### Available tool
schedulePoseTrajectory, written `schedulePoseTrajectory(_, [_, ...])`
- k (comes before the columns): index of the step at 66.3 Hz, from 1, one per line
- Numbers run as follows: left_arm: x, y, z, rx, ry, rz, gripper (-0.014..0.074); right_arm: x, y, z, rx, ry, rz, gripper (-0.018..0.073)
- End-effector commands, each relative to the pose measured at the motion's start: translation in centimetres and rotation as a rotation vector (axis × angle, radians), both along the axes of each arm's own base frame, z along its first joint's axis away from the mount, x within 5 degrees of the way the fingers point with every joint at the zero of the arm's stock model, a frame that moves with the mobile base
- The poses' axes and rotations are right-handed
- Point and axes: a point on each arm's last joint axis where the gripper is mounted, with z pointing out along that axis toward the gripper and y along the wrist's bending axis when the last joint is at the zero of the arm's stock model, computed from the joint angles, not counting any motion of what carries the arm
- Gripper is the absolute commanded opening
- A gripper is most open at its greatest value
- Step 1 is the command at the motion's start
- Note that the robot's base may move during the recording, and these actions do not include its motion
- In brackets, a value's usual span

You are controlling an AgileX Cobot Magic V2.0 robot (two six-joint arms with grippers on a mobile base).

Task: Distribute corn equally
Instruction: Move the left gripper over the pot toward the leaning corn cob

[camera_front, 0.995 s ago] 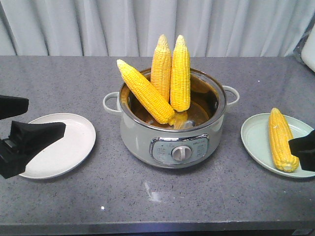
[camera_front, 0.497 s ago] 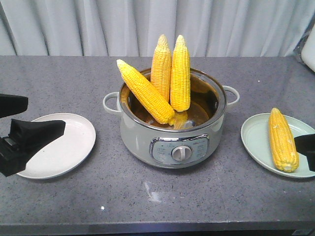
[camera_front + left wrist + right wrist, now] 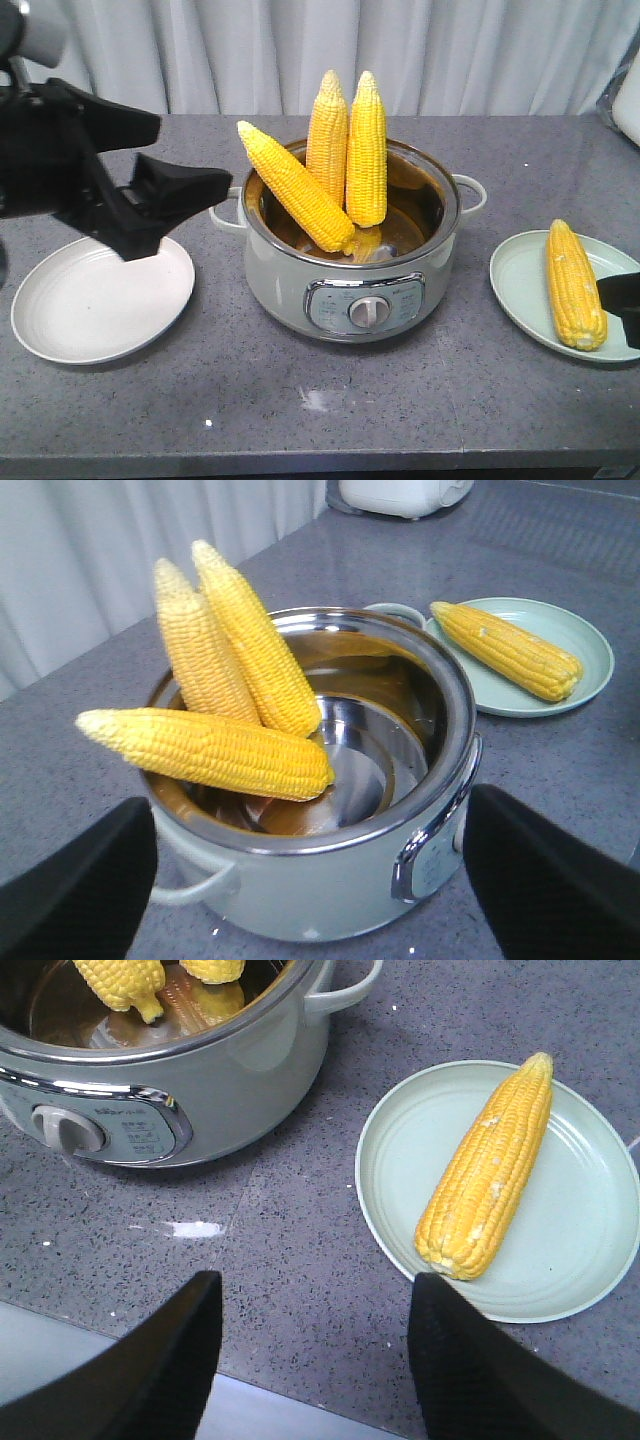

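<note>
Three corn cobs (image 3: 366,150) lean in the pot (image 3: 350,290); white plate (image 3: 60,320) bare, green plate (image 3: 515,270) holds one cob (image 3: 573,285) (uneven so far). Left gripper (image 3: 194,155) has risen from the white plate toward the pot, jaws apart, prob. for the next pick; right gripper (image 3: 315,1350), also spread, waits nr green plate.

Grey countertop (image 3: 420,420), pale electric pot (image 3: 280,290), white plate (image 3: 90,310), green plate (image 3: 520,280), grey curtain (image 3: 480,50)

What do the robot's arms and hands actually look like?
The left tool is matte black: two broad wedge-shaped fingers tapering to blunt tips, on a blocky black body under a pale grey rounded arm link. The right tool shows the same plain black fingers. No markings or cables show.
</note>
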Motion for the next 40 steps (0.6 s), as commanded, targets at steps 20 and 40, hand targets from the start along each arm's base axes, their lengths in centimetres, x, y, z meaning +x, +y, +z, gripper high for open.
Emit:
schedulePoseTrajectory(20, [5.7, -7.5, -0.3, 0.100, -0.039, 0.003, 0.0594, 0.1, 0.0, 1.1, 0.008, -0.080, 0.004, 0.0399])
schedulePoseTrajectory(40, [8.1, -10.7, -0.3, 0.122, 0.210, 0.269, 0.0594, 0.1, 0.0, 1.1, 0.008, -0.080, 0.004, 0.0399])
